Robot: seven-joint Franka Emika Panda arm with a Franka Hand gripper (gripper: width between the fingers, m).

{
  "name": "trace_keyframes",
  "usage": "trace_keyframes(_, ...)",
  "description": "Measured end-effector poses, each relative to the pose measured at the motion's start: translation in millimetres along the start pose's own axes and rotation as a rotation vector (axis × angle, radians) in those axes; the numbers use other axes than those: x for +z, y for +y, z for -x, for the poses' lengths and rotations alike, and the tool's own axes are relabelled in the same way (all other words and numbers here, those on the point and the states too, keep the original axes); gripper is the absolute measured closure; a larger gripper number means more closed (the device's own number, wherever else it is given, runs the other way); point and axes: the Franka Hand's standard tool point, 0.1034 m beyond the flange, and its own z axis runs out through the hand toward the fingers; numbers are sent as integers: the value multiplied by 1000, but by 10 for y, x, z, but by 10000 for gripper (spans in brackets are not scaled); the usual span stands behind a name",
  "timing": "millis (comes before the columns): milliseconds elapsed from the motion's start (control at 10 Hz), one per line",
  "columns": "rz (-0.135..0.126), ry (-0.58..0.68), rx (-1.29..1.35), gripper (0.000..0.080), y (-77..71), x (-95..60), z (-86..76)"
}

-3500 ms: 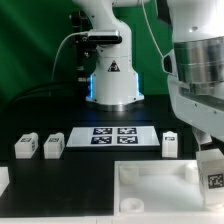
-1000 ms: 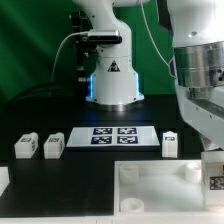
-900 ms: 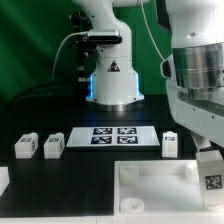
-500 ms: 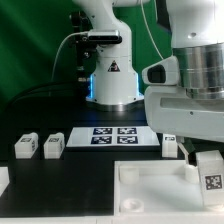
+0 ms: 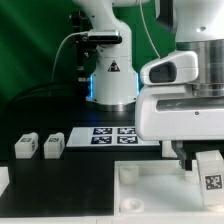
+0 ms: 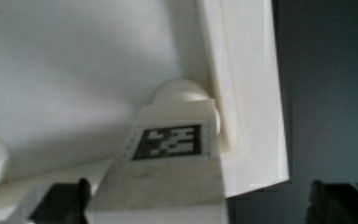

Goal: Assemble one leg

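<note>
Small white tagged plastic leg between gripper fingers, against large white panel edge, near right; grasp indeterminable.

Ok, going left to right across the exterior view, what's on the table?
Cropped white part → first leg → second leg → marker board → third leg, under the arm.

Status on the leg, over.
Gripper straddling the leg, grip unconfirmed. Leg tilted against the panel edge, seating not visible. Nothing seen in the way; two spare legs sit well off.
</note>
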Motion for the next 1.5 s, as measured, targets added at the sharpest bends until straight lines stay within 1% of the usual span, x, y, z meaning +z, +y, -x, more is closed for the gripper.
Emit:
trace_keyframes(100,0,0,4,372,0,0,0)
trace_keyframes(200,-5,-2,154,372,-11,3,6)
trace_keyframes(300,-3,-3,247,508,8,4,2)
trace_keyframes(400,-3,-3,300,508,10,4,2)
trace_keyframes(600,-4,-15,581,508,14,14,-4)
trace_keyframes(700,-14,-24,822,508,19,20,-2)
trace_keyframes(800,-37,-38,1087,508,16,28,16)
trace_keyframes(900,-69,-57,1280,508,9,31,24)
trace_keyframes(1000,-78,-72,1338,507,13,31,22)
trace_keyframes(1100,-79,-77,1464,507,-1,33,22)
trace_keyframes(1300,-78,-75,1448,507,0,38,23)
trace_keyframes(1400,-79,-74,1412,341,0,39,24)
trace_keyframes(1500,-78,-71,1375,341,-8,41,28)
